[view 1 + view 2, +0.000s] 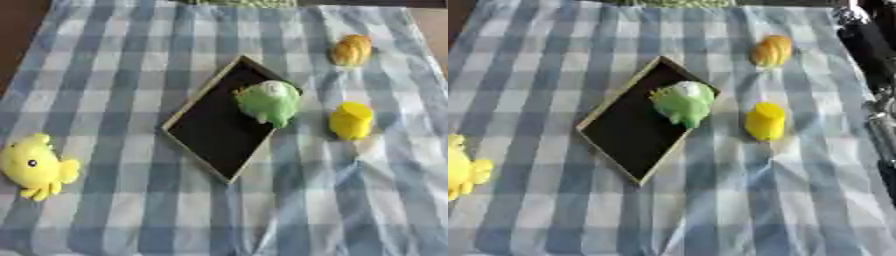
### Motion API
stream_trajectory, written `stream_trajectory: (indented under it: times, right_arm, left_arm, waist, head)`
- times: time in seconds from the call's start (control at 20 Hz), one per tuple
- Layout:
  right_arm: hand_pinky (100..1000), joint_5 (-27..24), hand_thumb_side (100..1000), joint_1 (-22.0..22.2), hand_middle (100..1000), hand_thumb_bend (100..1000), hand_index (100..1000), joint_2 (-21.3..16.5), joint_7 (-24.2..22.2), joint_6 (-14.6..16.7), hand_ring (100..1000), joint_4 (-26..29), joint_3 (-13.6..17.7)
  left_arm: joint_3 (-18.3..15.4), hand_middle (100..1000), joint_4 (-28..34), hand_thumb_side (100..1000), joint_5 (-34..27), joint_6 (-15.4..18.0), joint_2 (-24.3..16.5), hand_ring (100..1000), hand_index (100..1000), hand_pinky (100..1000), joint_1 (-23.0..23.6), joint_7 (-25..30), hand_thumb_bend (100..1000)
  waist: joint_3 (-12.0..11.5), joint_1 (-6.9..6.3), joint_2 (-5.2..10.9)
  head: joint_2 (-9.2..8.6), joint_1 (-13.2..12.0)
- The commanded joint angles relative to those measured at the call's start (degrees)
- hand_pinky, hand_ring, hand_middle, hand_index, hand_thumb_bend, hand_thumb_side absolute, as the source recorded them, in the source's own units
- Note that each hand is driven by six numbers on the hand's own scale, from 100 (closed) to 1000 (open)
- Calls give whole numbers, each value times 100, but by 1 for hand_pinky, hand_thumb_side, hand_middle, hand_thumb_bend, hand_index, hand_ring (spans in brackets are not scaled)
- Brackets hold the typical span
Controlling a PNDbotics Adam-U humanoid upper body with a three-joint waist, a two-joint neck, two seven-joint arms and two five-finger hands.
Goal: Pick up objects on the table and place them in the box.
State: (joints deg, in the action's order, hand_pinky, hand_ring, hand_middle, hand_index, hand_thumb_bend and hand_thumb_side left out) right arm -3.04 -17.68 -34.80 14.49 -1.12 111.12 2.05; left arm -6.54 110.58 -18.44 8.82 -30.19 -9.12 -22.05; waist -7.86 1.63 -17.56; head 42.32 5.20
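A shallow black box (210, 132) with a pale rim lies cornerwise in the middle of the checked cloth. A green plush toy (269, 102) rests on the box's right side and overlaps the rim there. Just right of the box stands a yellow cylinder (352, 120). An orange, bread-like object (352, 50) lies farther back on the right. A yellow plush animal (33, 166) sits near the left edge. Part of my right arm (868, 50), black with silver joints, runs down the right edge of the right eye view. Neither hand shows.
A blue and white checked cloth (114, 75) covers the table, with wrinkles at the lower right (350, 175). Bare brown table (17, 30) shows at the far left corner.
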Motion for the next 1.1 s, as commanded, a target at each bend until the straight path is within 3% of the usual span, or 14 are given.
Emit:
stream_trajectory:
  times: [0.05, 0.35, 0.7, 0.85, 1.1]
  right_arm:
    - [867, 79, 665, -78, 819, 100, 842, -300, -25, -23, 879, 55, 58]
    - [875, 327, 662, -425, 830, 100, 853, -872, -265, -231, 893, -384, 16]
    - [894, 1240, 668, -1490, 852, 100, 867, -1585, -1359, -413, 919, -1772, -160]
    - [902, 1831, 658, -2060, 862, 100, 872, -1643, -1763, -289, 928, -2692, -348]
    - [915, 2659, 505, -2940, 883, 100, 885, -1378, -2340, 191, 950, -4047, -517]
  left_arm:
    - [-64, 704, 79, 720, -15, 2, -94, 831, 821, 709, -21, -12, 263]
    - [-49, 704, 71, 719, -16, -3, -112, 831, 822, 709, -28, 3, 263]
    - [-28, 704, 53, 720, -22, -10, -138, 832, 821, 709, -20, 23, 262]
    - [-1, 704, 43, 723, -32, -21, -140, 832, 821, 709, -20, 48, 260]
    - [13, 704, 26, 723, -50, -29, -129, 833, 820, 709, -34, 70, 260]
  waist:
    - [-5, 91, 161]
    - [-25, 101, 189]
    - [-30, 112, 234]
    - [-32, 118, 248]
    - [-42, 129, 252]
  head:
    - [-18, 0]
    - [-9, 4]
    - [34, 33]
    - [46, 54]
    - [78, 68]
